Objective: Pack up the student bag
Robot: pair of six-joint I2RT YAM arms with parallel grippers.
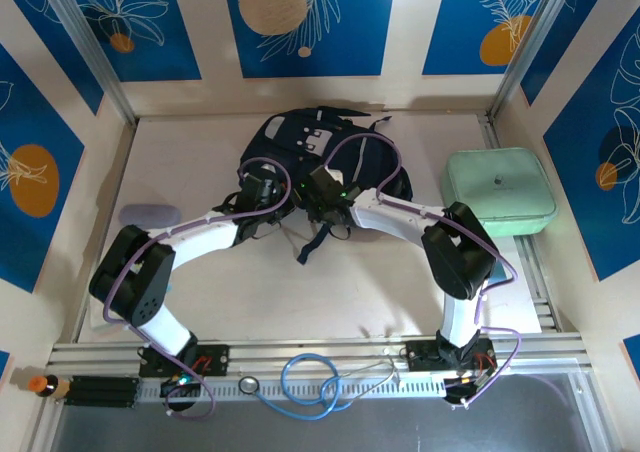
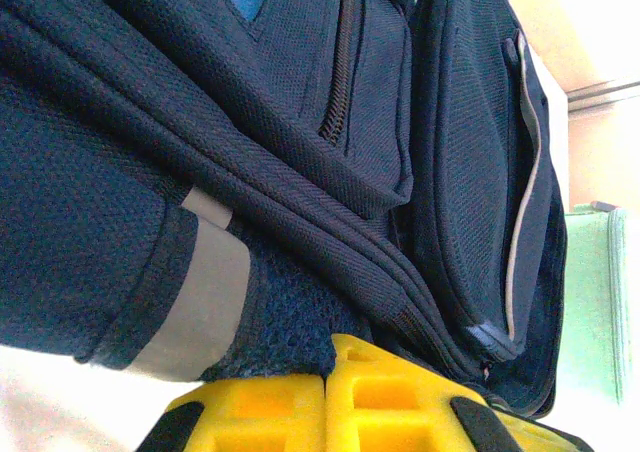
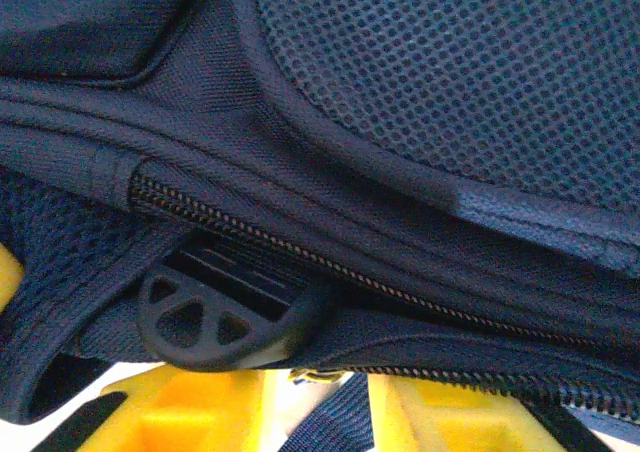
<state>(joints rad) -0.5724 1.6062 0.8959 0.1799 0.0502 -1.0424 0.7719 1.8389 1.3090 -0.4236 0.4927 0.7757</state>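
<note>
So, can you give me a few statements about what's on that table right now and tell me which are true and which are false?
1. The student bag lies on the table, towards its far side. True.
2. The mint-green case has been packed inside the bag. False: it sits on the table to the right of the bag, apart from it.
3. The left gripper has its fingers pressed together, right at the bag's fabric. True.
4. The right gripper hangs high above the bag, well clear of it. False: it is close against the bag, fingers apart, next to a zipper and a black plastic buckle.
</note>
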